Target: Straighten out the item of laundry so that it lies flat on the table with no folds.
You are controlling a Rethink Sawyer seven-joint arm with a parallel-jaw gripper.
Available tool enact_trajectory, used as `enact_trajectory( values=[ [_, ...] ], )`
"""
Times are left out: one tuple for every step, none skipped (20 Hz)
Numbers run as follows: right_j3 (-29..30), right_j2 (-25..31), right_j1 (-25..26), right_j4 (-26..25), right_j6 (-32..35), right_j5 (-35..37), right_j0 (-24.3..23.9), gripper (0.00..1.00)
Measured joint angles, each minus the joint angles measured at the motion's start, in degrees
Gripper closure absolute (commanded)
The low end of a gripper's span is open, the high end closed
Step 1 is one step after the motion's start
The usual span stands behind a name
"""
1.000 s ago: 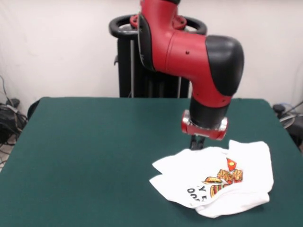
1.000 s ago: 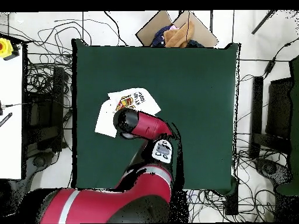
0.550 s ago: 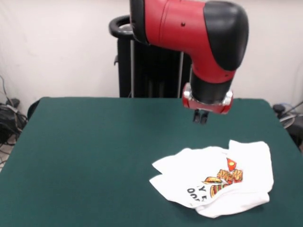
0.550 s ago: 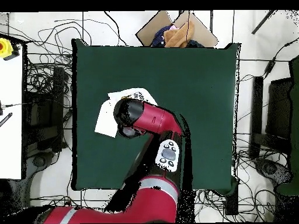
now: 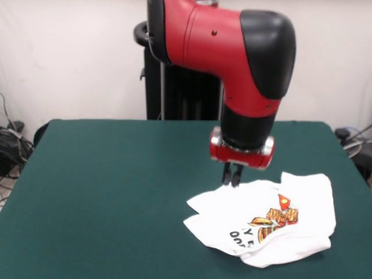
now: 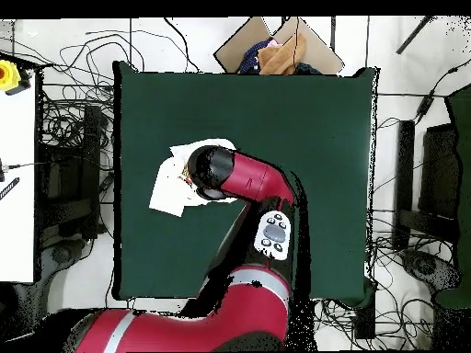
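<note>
The item of laundry (image 5: 305, 195) is a white T-shirt with a red-orange food print and black letters. It lies crumpled and folded over itself at the near right of the green table (image 5: 110, 186). My gripper (image 5: 233, 181) hangs just above the shirt's far left edge, its two dark fingers close together with nothing between them. In the overhead view my arm covers part of the laundry (image 6: 166, 191), which sits near the left side of the table (image 6: 304, 119); the gripper itself is hidden there.
A cardboard box with clothes (image 6: 276, 51) stands past the table's far edge in the overhead view. A white bench (image 6: 18, 175) stands to the left of the table, and cables (image 6: 64, 101) run between the two. Cables (image 5: 10, 145) also lie beside the table in the front view.
My gripper rose clear of the shirt and shifted slightly left in the front view. It now hangs at the shirt's far left edge. The shirt has not moved.
</note>
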Motion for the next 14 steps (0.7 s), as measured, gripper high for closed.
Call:
enact_trajectory(
  values=[
    [0.0,0.0,0.7,0.0,0.0,-2.6,0.0,1.0],
    [0.0,0.0,1.4,0.0,0.0,-5.2,0.0,1.0],
    [0.0,0.0,1.8,0.0,0.0,-6.6,0.0,1.0],
    [0.1,0.2,3.1,0.0,0.0,-10.9,0.0,1.0],
    [0.2,0.2,3.5,0.0,0.0,-12.4,0.0,1.0],
    [0.5,0.4,4.1,0.0,0.0,-14.2,0.0,1.0],
    [0.9,0.6,4.7,0.0,0.0,-15.1,-0.1,1.0],
    [1.3,0.8,5.2,0.0,0.0,-16.1,-0.2,1.0],
    [1.5,1.0,5.5,0.0,0.0,-16.2,-0.3,1.0],
    [1.7,1.1,5.7,-0.1,0.0,-16.2,-0.3,1.0],
    [1.9,1.2,6.0,-0.2,0.0,-16.2,-0.3,1.0],
    [2.4,1.5,6.3,-0.5,0.0,-16.0,-0.4,1.0],
    [2.7,1.5,6.1,-0.9,0.0,-15.9,-0.4,1.0],
    [3.0,1.5,5.8,-1.3,0.0,-15.9,-0.4,1.0]
  ],
)
